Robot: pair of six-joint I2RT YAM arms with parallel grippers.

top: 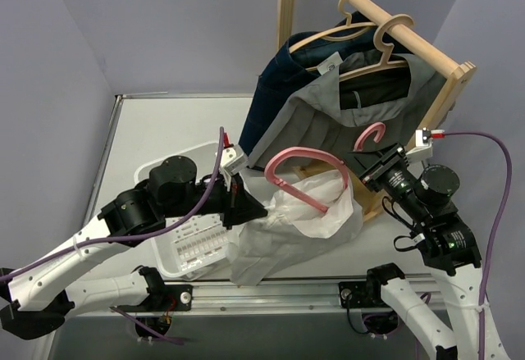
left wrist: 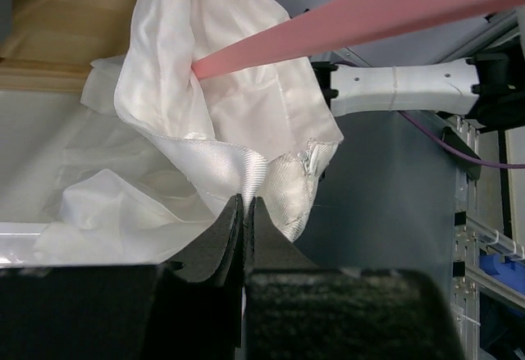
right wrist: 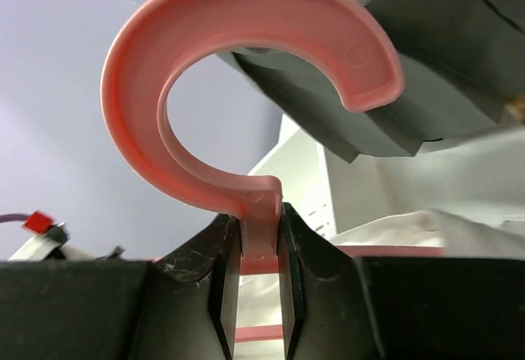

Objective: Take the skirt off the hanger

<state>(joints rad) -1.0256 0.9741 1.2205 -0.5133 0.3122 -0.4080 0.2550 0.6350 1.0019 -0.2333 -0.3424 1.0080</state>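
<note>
A pink plastic hanger (top: 305, 163) is held up over the table's near middle. A white skirt (top: 291, 233) still hangs from one of its arms and droops to the table. My right gripper (top: 367, 161) is shut on the hanger's neck, just below the hook (right wrist: 254, 73); the right wrist view shows the neck pinched at my right gripper (right wrist: 261, 233). My left gripper (top: 256, 209) is shut on the skirt's waistband, seen in the left wrist view at my left gripper (left wrist: 244, 204). There the skirt (left wrist: 205, 114) is bunched around the pink hanger arm (left wrist: 369, 15).
A wooden rack (top: 426, 48) at the back right carries wooden hangers with a navy garment (top: 275, 89) and a grey one (top: 328, 118), close behind the pink hanger. A white basket (top: 152, 171) sits under my left arm. The right arm's base shows in the left wrist view.
</note>
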